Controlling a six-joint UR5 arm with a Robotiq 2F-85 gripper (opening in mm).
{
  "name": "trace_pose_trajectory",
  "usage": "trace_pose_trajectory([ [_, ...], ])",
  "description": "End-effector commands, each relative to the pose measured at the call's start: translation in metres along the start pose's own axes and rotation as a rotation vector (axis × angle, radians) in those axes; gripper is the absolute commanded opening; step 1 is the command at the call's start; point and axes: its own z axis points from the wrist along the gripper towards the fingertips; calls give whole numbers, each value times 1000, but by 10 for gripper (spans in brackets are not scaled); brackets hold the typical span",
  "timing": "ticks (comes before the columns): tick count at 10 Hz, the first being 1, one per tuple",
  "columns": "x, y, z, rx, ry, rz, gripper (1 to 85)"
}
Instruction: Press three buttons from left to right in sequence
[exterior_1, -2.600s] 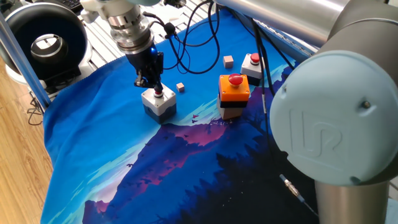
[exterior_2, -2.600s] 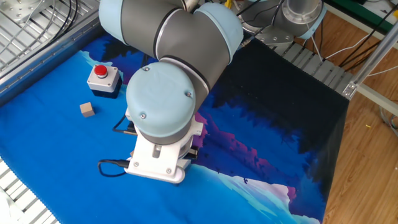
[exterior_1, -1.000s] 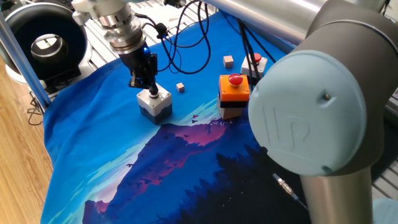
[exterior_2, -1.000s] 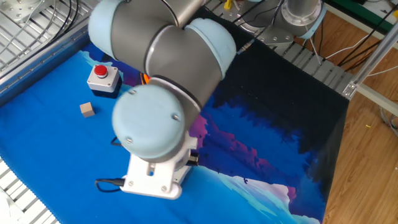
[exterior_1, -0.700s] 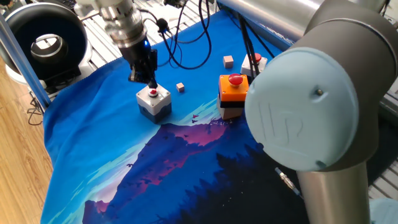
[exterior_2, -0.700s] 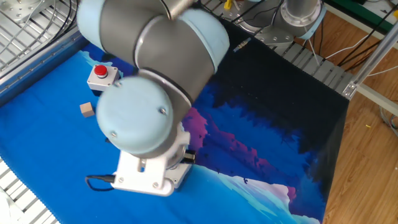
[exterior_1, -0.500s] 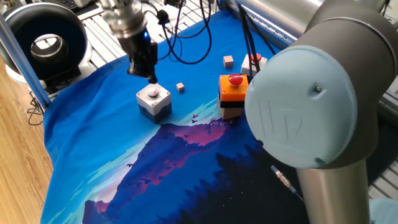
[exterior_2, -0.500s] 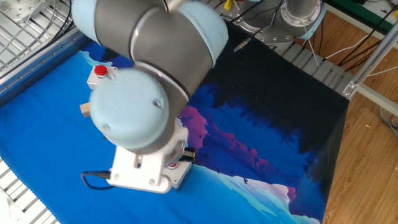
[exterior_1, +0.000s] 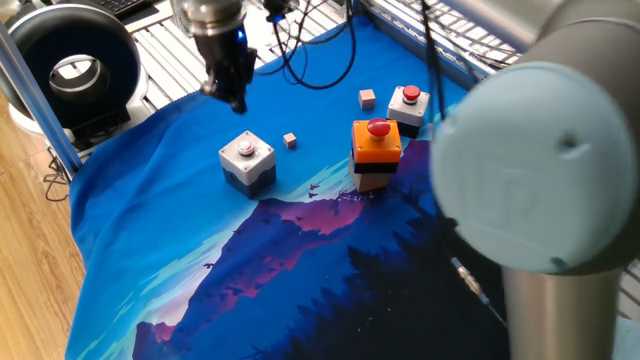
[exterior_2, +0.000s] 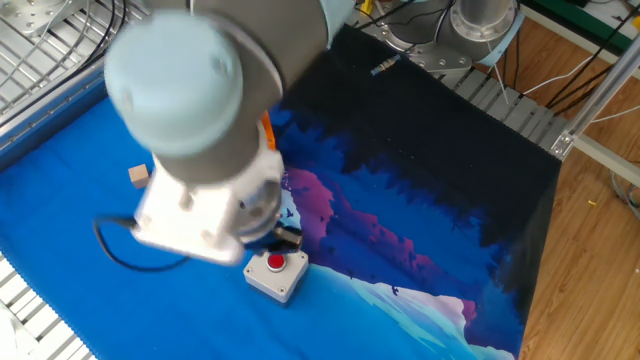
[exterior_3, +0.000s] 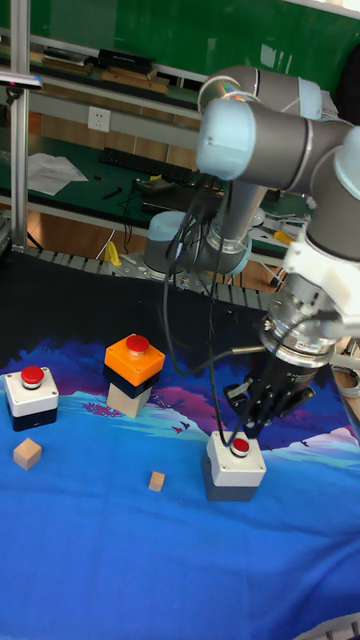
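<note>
The claw (exterior_1: 236, 98) hangs in the air above the white-grey switch box (exterior_1: 247, 160), clear of its small round red button (exterior_1: 246, 149). From the tall fixed view its dark fingers point down just over that button, and the fingertips are together; they hold nothing.

The three boxes stand in a loose row on the blue mountain-print cloth (exterior_1: 150, 250) that covers the counter. The white-grey box is at one end. In the middle stands the taller orange-topped box (exterior_1: 376, 152) with its red mushroom button (exterior_1: 378, 127), set on a dark base. At the far end, just beyond it, sits the small white box (exterior_1: 408, 108) with a red button (exterior_1: 410, 94) on top.

Two little wooden cubes lie on the cloth as well: one (exterior_1: 290, 140) between the white-grey box and the orange-topped one, the other (exterior_1: 368, 97) near the small white box. Black cables (exterior_1: 300, 60) trail from the arm's wrist across the back edge of the cloth. The arm's big pale blue joint (exterior_1: 540, 180) fills the near side of one fixed view.
</note>
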Motion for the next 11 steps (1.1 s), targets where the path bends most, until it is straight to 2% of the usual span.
trace_pose_trajectory([
  [1,-45,-25,-19,1,-224,148,10],
  [2,-52,-44,-23,51,-261,175,10],
  [3,-48,-77,-26,141,-265,162,10],
  [5,-47,-108,-23,117,-282,138,10],
  [7,-34,-128,-3,75,-281,127,10],
  [8,-25,-128,6,45,-262,129,10],
  [9,-9,-120,13,5,-211,130,10],
  [10,11,-107,14,-37,-135,130,10],
  [11,20,-110,14,-22,-112,128,10],
])
